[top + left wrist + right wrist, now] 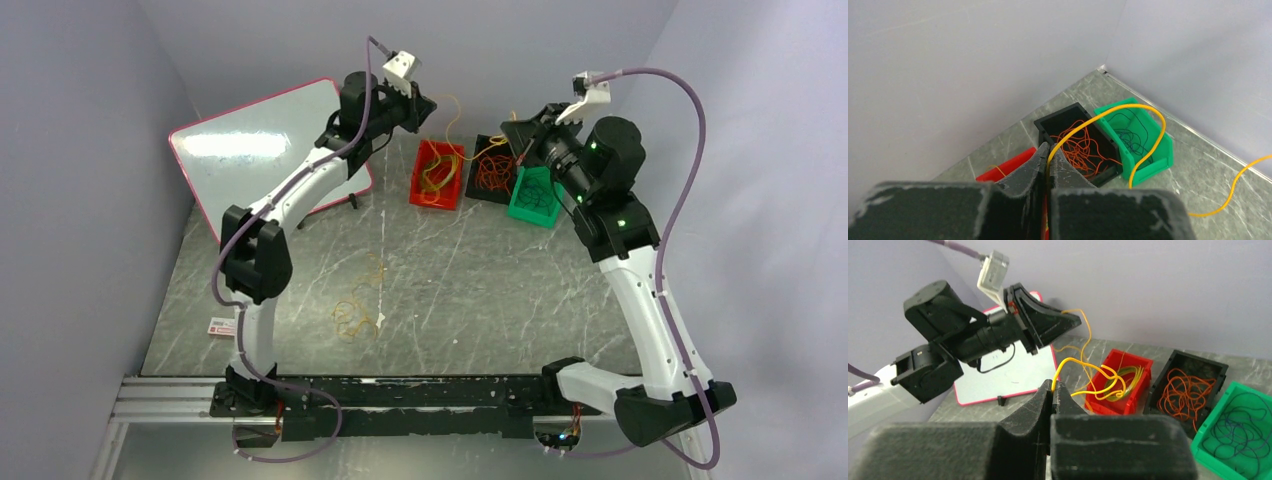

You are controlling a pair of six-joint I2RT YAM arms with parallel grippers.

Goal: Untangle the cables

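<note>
On the grey marbled table point(480, 290), a red bin point(432, 200), a black bin point(487, 198) and a green bin point(530, 213) sit side by side at the far end. Loose cables point(355, 312) lie nearer the middle. A pink-edged whiteboard point(260, 150) stands far left, and a small label point(222, 326) lies near left.

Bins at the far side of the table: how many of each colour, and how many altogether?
Red bin, with yellow cables in it: 1
Black bin, with orange cables in it: 1
Green bin, with dark cables in it: 1
Total: 3 bins
</note>
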